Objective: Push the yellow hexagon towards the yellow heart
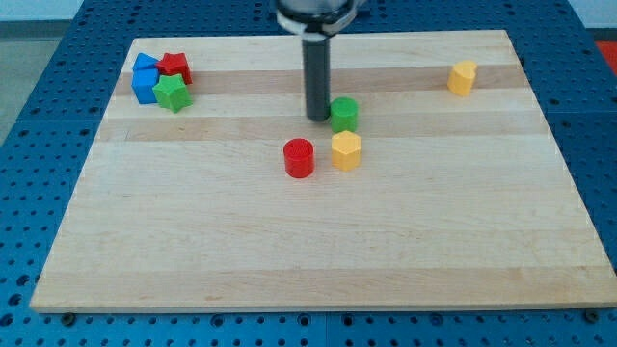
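The yellow hexagon [346, 150] sits near the middle of the wooden board. The yellow heart [463, 77] lies far off at the view's upper right. My tip [318, 118] rests on the board just left of a green cylinder [344, 114], above and slightly left of the yellow hexagon, a short gap away from it. A red cylinder [299, 157] stands just left of the hexagon.
A cluster at the view's upper left holds a blue block [146, 80], a red block [175, 66] and a green star-like block [173, 93]. The board [308, 251] lies on a blue perforated table.
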Tool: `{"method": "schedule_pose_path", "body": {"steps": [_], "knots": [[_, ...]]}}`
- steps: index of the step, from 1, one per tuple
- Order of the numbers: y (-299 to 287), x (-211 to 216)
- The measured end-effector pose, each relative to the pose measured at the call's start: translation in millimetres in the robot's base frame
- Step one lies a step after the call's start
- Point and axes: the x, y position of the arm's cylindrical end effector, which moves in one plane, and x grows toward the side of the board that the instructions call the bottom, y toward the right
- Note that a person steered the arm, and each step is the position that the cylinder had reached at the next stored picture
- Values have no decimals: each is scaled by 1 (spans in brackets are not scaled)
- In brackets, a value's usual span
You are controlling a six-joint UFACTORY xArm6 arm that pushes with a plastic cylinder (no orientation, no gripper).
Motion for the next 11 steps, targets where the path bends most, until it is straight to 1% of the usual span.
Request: {"method": "schedule_pose_path", "body": {"steps": [1,3,4,6,7,8,9,10,11], "knots": [[20,-18],[27,-15],[-1,-14],[-98,10],[-120,74],[-118,131],[-84,176],[-61,171],[-50,118]]}}
